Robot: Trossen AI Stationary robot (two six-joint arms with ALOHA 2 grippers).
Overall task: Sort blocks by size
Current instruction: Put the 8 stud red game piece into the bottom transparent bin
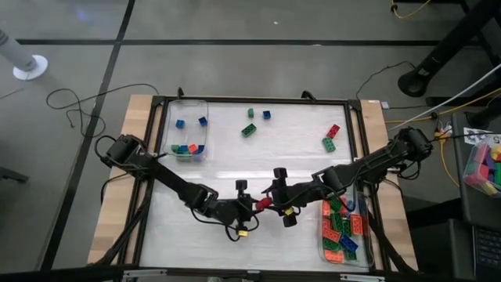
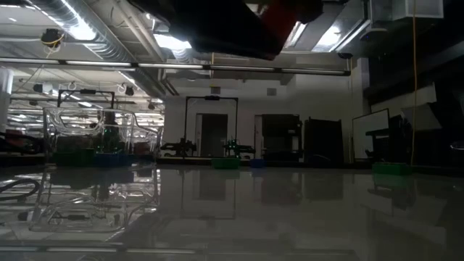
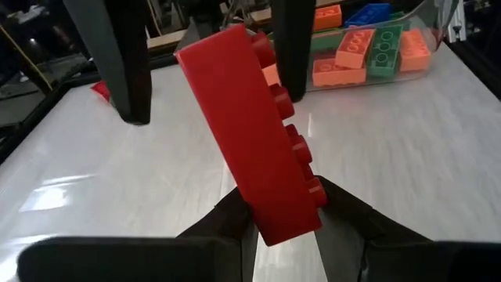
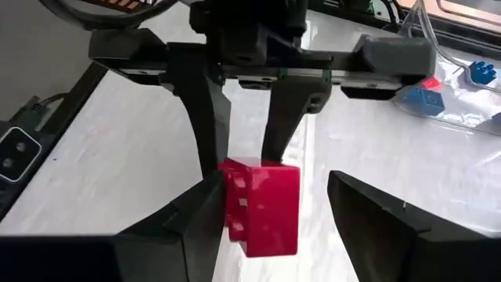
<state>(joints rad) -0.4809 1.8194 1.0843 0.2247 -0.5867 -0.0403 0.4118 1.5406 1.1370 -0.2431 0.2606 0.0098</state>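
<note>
My left gripper [image 1: 254,206] is shut on a long red block [image 3: 250,125], which it holds above the table's near middle. My right gripper [image 1: 271,201] faces it from the right and is open. The block's free end [image 4: 262,207] lies between the right gripper's two fingers, with a clear gap to one of them [image 4: 368,211]. Loose blocks rest flat on the far part of the table: two green [image 1: 249,129], a blue [image 1: 267,114], a red [image 1: 333,131] and another green [image 1: 329,143]. My left gripper pinches one end of the red block [image 3: 291,223] between its two fingers, one on the studded face and one on the smooth underside. The fingers come from the table's left, slanting slightly down, and lie along the block. The block sticks out ahead of them, tilted and clear of the table. My right gripper has one finger [image 4: 205,211] close against the block's studded side; I cannot tell whether it touches.
A clear bin [image 1: 188,129] at the far left holds small blocks. Another clear bin [image 1: 343,231] at the near right holds longer orange, green, red and blue blocks. The white table top [image 1: 235,168] between them lies bare.
</note>
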